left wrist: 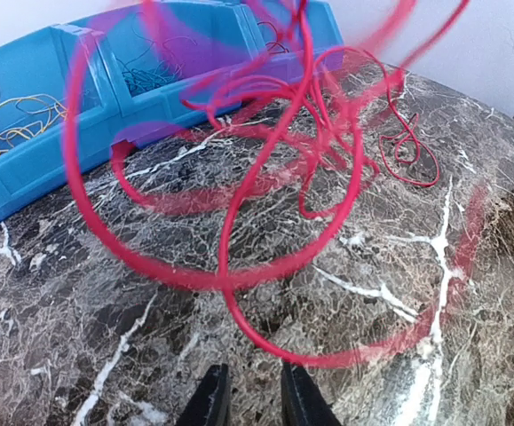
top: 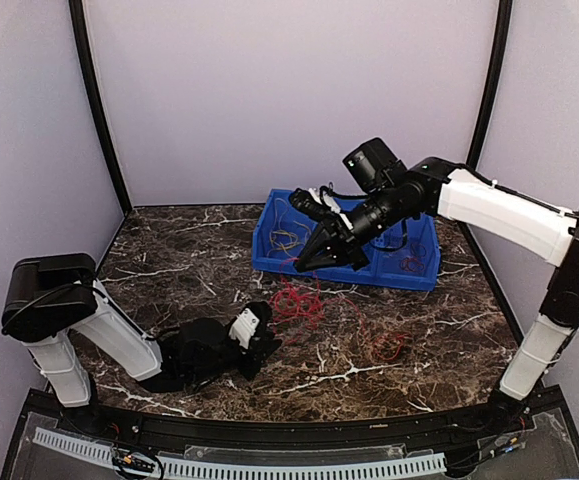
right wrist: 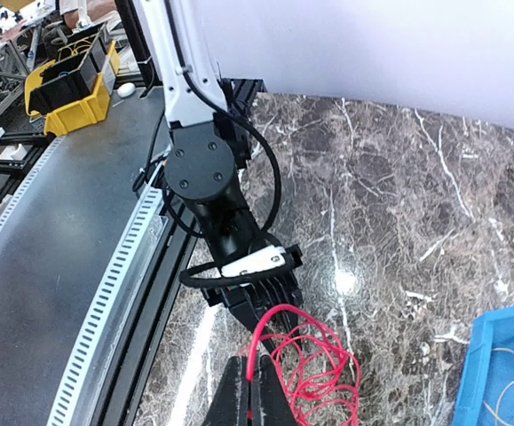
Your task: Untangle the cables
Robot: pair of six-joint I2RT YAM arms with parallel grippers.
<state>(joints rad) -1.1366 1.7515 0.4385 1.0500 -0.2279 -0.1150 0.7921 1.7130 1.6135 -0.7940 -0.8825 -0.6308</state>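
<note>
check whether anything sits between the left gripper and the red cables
Nothing visible does. Only bare table lies between the left gripper and the red cables, whose loops sit just ahead of its open jaws.

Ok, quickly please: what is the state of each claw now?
Left claw: slightly open, nothing between its fingers.
Right claw: closed on a red cable.

Two grippers: left gripper at lower centre, right gripper at centre. One blue bin at upper middle. Two red cable bunches on the bench: larger bunch at centre, smaller bunch lower right.
</note>
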